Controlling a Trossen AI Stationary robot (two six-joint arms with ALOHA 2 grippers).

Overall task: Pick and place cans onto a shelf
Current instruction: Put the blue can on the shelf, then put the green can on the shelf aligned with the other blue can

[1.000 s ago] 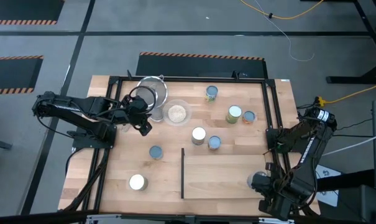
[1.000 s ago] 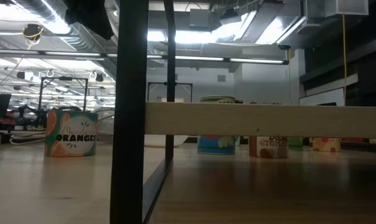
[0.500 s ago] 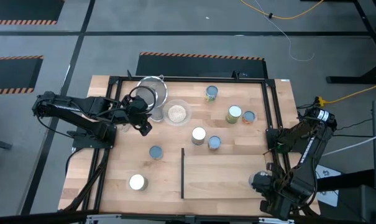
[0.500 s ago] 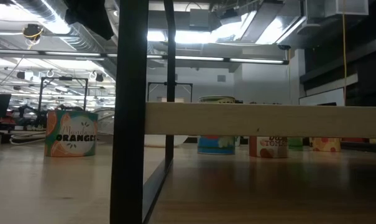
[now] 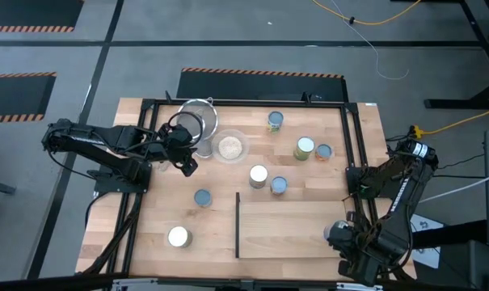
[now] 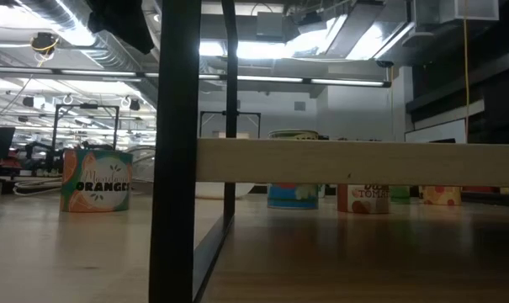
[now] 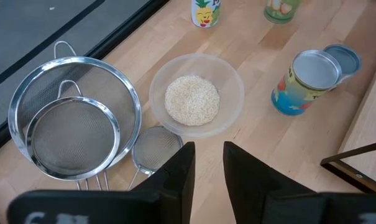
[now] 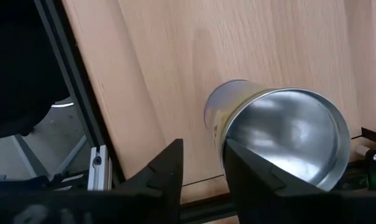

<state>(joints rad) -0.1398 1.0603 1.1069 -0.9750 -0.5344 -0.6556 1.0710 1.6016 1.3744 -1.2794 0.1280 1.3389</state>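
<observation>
Several cans stand on the table: a pale-blue-topped can (image 5: 275, 120) at the back, a white-topped can (image 5: 305, 147) beside a blue one (image 5: 324, 151), another pair (image 5: 259, 175) in the middle, and a white-topped can (image 5: 178, 236) at the front left. The shelf (image 5: 288, 230) lies front and centre. At its right edge my right gripper (image 5: 339, 236) hangs over a shiny-topped can (image 8: 287, 137). Its fingers (image 8: 169, 168) are open, with the can just beyond the tips. My left gripper (image 7: 207, 168) is open and empty near the strainers.
Nested mesh strainers (image 7: 73, 118) and a glass bowl of grains (image 7: 197, 93) sit at the back left, near the left gripper (image 5: 183, 158). A black frame rail (image 5: 353, 162) runs along the table's right side. In the low view an orange can (image 6: 96, 179) stands left of the shelf's dark upright (image 6: 178, 151).
</observation>
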